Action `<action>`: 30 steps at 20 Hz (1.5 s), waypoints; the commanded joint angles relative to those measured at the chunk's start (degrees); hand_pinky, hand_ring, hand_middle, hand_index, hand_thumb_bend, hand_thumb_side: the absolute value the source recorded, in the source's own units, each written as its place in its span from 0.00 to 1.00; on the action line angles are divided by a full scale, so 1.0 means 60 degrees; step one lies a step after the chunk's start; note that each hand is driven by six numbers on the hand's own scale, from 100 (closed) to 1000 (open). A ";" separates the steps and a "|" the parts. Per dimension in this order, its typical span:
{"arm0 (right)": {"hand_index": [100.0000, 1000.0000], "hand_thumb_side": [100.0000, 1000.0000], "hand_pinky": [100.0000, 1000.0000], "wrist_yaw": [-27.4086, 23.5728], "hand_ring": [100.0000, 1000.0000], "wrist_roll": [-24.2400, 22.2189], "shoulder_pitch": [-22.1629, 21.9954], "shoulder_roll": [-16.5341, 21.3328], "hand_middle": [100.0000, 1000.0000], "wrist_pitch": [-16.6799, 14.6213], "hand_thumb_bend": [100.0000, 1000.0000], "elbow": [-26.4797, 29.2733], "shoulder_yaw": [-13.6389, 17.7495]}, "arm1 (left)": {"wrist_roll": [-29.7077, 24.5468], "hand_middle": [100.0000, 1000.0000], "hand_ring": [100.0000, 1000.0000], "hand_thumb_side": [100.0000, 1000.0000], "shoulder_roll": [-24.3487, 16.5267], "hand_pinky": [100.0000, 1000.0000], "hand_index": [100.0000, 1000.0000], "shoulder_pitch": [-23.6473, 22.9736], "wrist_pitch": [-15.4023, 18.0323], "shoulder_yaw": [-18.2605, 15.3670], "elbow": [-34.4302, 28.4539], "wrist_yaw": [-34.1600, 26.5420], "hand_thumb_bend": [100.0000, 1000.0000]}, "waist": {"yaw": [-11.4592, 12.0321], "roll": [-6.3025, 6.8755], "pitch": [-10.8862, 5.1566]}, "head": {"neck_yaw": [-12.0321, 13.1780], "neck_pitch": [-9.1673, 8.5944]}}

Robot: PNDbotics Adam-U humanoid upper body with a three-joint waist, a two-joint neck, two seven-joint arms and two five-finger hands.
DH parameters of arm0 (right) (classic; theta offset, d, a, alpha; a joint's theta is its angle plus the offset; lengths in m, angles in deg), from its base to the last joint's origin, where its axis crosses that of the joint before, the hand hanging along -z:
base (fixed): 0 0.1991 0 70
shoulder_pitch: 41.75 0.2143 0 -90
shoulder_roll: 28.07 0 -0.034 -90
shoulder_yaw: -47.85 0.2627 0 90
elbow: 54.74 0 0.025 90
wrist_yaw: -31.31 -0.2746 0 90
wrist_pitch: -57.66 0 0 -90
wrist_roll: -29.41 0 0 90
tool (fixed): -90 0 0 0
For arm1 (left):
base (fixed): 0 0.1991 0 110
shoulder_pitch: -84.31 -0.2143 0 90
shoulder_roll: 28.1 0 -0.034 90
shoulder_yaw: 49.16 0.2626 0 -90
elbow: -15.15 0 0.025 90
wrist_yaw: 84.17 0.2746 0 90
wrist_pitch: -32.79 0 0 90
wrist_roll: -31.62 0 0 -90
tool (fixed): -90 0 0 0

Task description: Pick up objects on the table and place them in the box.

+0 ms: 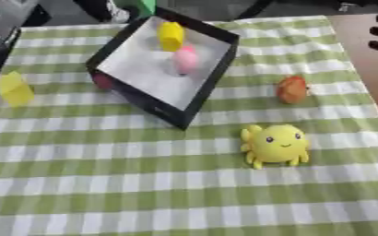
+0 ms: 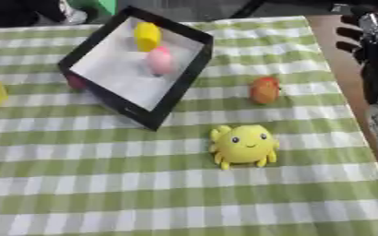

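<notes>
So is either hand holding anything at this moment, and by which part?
The left hand is most likely holding the green object. The right hand is at the table's far right edge, off every object; the left hand is partly visible at the top left.

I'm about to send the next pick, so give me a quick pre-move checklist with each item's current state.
1. Box open on top: ok.
2. Space left in box beside yellow piece and pink piece: ok.
3. Yellow smiling toy uncovered on the cloth: ok.
4. Orange object apart from the box: ok.
5. Right robot hand ready to grasp: ok.
6. Left robot hand in view: partly.
</notes>
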 commanded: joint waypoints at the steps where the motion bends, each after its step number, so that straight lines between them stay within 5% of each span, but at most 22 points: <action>1: 0.87 0.81 0.82 -0.0063 0.83 -0.0094 0.0298 0.0124 0.80 0.0004 0.00 0.0245 -0.0031 | 0.0132 0.53 0.62 0.01 0.0196 0.71 0.56 0.0321 0.0568 -0.0355 0.0760 0.0561 0.12 | -0.0162 0.0133 0.0044 | 0.0251 -0.0294; 8: 0.87 0.81 0.82 -0.0070 0.83 -0.0187 0.0588 0.0022 0.80 0.0041 0.00 0.0299 -0.0124 | 0.0321 0.54 0.63 0.03 0.0620 0.71 0.57 0.0214 0.1219 -0.0754 0.2195 0.1344 0.16 | -0.0671 0.0311 0.0283 | 0.0526 -0.0530; 19: 0.87 0.82 0.82 -0.0079 0.83 -0.0163 0.0701 -0.0016 0.80 0.0053 0.00 0.0324 -0.0142 | -0.0185 0.55 0.64 0.05 0.0775 0.73 0.58 -0.0168 0.1837 -0.0654 0.3013 0.1925 0.21 | -0.0654 0.0339 0.0416 | 0.0618 -0.0313; 30: 0.87 0.82 0.82 -0.0070 0.83 -0.0200 0.0670 -0.0047 0.80 0.0073 0.00 0.0308 -0.0181 | -0.0183 0.76 0.79 0.23 0.0791 0.81 0.84 -0.0356 0.1942 -0.0847 0.3253 0.2371 0.64 | -0.0617 0.0283 0.0365 | 0.0731 -0.0216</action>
